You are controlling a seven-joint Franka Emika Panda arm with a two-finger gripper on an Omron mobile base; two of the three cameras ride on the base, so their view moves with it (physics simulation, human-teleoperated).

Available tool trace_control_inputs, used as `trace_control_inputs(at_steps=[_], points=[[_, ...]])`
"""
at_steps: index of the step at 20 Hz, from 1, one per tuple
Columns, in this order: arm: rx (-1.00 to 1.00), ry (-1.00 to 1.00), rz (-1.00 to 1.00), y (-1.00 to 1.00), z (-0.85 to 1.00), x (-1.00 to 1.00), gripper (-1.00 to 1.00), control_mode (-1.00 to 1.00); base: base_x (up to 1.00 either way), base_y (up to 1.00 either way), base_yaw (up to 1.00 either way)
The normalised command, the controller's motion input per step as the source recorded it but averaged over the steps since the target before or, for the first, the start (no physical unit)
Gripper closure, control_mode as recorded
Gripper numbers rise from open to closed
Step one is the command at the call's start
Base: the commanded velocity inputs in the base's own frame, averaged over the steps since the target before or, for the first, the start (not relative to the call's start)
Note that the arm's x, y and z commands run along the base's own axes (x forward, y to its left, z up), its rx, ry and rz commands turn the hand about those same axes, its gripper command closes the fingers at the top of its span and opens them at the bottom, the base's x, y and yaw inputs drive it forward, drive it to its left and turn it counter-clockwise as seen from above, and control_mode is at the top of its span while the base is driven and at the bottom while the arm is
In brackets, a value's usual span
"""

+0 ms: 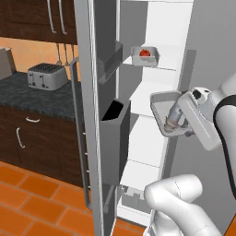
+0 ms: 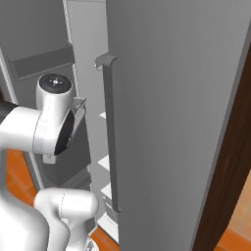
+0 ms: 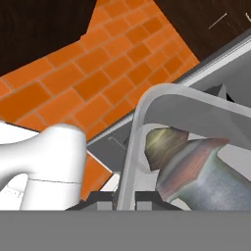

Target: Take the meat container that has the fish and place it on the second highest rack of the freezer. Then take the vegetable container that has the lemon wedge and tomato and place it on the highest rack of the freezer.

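My gripper [image 1: 180, 124] is shut on the rim of the meat container [image 1: 161, 107], a shallow grey tray that hangs steeply tilted in front of the open freezer [image 1: 156, 27], about level with a white shelf [image 1: 147, 92]. In the hand view the tray's rim [image 3: 162, 98] runs down between my fingertips [image 3: 105, 202] and the silvery fish [image 3: 196, 166] lies against the tray's inside. The vegetable container [image 1: 144, 56], holding a red tomato [image 1: 144, 52], rests on the shelf above [image 1: 166, 62].
The freezer's open door [image 1: 92, 115] with grey bins [image 1: 113, 133] stands close on the left. A dark counter [image 1: 32, 94] with a toaster [image 1: 46, 76] lies beyond it. The appliance's closed right door, with its bar handle [image 2: 112, 137], flanks my arm.
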Motion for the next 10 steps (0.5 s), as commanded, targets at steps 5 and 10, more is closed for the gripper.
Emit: trace_control_inputs(at_steps=[5, 10], points=[[-0.08, 0.00, 0.00, 0.03, -0.19, 0.33, 1.00, -1.00, 0.14, 0.09, 0.00], [-0.24, 0.00, 0.00, 0.00, -0.58, 0.60, 1.00, -1.00, 0.00, 0.00, 0.00]])
